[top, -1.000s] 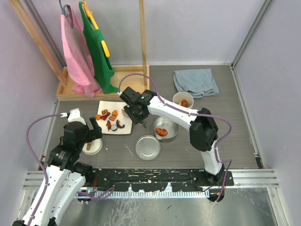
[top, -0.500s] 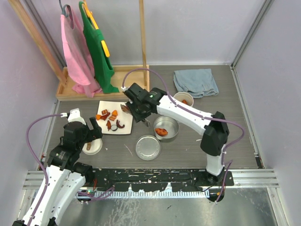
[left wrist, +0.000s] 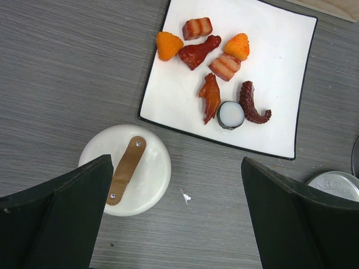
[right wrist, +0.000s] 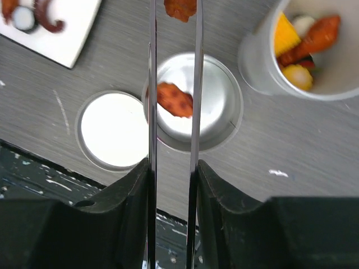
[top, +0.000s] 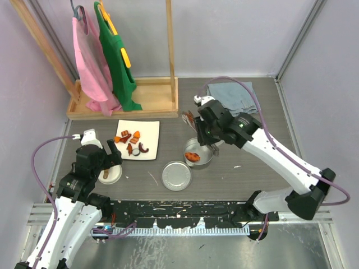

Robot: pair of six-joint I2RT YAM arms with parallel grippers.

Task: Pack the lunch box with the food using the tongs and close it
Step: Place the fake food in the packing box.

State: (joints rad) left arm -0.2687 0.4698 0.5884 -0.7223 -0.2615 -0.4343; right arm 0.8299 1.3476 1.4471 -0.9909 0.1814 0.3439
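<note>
My right gripper [right wrist: 173,165] is shut on the grey tongs [right wrist: 152,67], whose two arms run up the right wrist view. Their tips pinch a brown-red piece of food [right wrist: 180,8] and hang over the table just beyond the steel tin [right wrist: 224,106]. One orange piece [right wrist: 175,100] lies in the tin. The white tub [right wrist: 263,61] beside it holds several pieces. The flat steel lid [top: 176,175] lies in front of the tin. More food [left wrist: 212,96] sits on the plate. My left gripper [left wrist: 176,168] hangs open beside the white lid with its brown handle [left wrist: 124,170].
The white square plate [top: 151,128] lies left of the tin. A blue cloth [top: 233,96] is at the back right. A wooden rack [top: 151,92] at the back left carries pink [top: 90,61] and green [top: 115,56] garments. My right arm [top: 280,157] crosses the right half.
My right arm has swung right from the plate to the tin and tub, carrying the tongs with a piece of food. The left arm has not moved.
</note>
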